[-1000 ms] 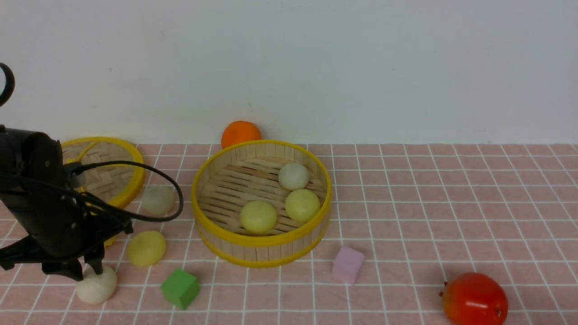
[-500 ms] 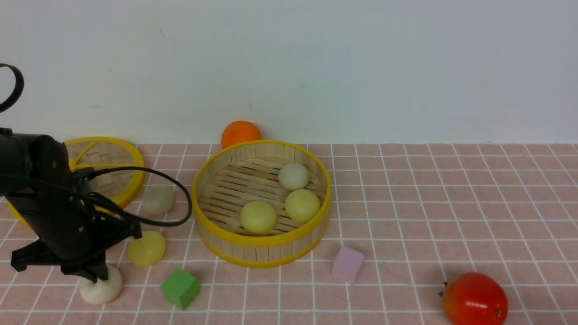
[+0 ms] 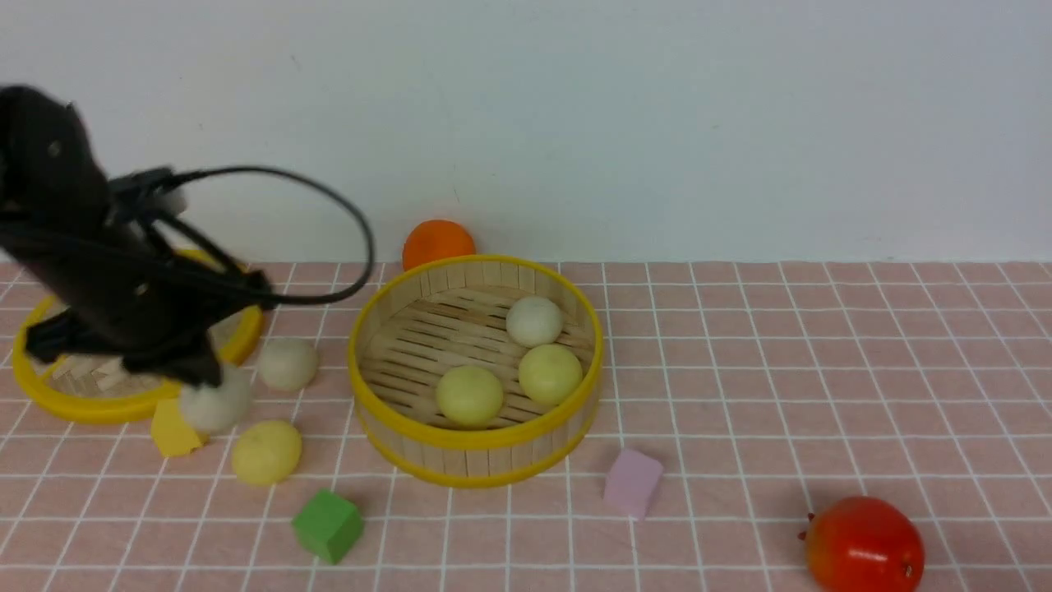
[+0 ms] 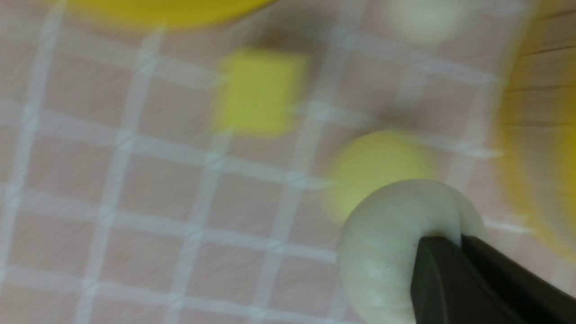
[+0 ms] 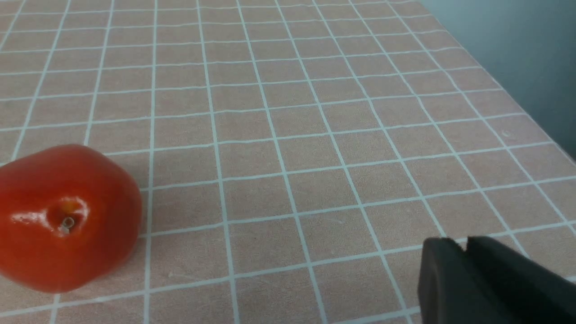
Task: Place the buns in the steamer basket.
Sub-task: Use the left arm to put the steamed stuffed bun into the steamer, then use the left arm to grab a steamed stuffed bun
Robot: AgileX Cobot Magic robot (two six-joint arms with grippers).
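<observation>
The carrying step is in hand. The left tool (image 3: 204, 380) is clamped on a fold of one off-white bun (image 3: 218, 405), which hangs over the left part of the desk (image 3: 822, 370), in front of the lid (image 3: 49, 395) and partly hiding the yellow block (image 3: 171, 434). The left wrist view is smeared, so the arm is probably moving. The basket (image 3: 575, 411) stands left of the desk's middle, nearer the far edge, and some way to the right of the held bun.

As I judge it, the next move is to take this bun rightward and clear over the basket's rim. It should be released low over the bare slats on the basket's left side, so that it neither rolls nor knocks the others. The pinch takes only a small fold of soft dough, so it may slip.

The right tool (image 5: 465, 252) hovers over the right part of the desk near the red fruit (image 5: 63, 216). Its jaws are almost together and hold nothing.

Count:
- **Buns:** six in all.
  - In the basket: two pale yellow (image 3: 469, 395) (image 3: 550, 374) and one white (image 3: 534, 321).
  - Held: one.
  - On the desk, left of the basket: one white (image 3: 286, 364) and one yellow (image 3: 265, 451).
- **Basket and lid:** one of each.
- **Fruit:** one orange (image 3: 438, 240) by the far edge, and the one red fruit.
- **Blocks:** three: the yellow one, a green block (image 3: 327, 524) and a pink block (image 3: 633, 482).
</observation>
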